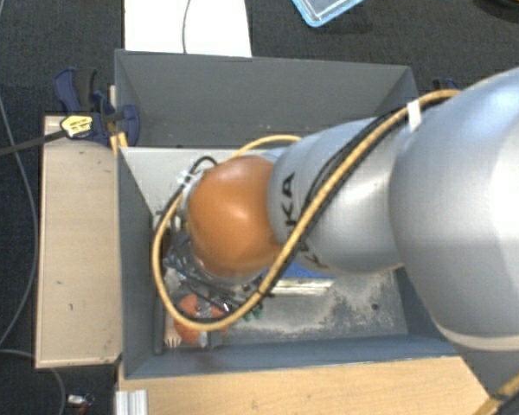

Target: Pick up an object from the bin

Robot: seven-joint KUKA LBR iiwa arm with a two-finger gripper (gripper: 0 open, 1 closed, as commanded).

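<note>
Grey metal bin (259,93), steep-walled, set on a dark surface; floor bare and scuffed toward the near right. Arm (432,214): silver, enters from the right and covers most of the bin's middle. Orange cover (232,219): rounded, on the wrist, with a yellow cable (166,271) looped around it. Tool (201,290): dark parts below the cover, low over the near-left corner; whether it is spread or pressed together cannot be told. Small heap under the tool, near left: orange-red lump (188,304) beside the tool, orange ball (187,328) nearer the wall. Green bit (258,313) just right of the heap. Blue thing (310,271): partly hidden under the arm.
</note>
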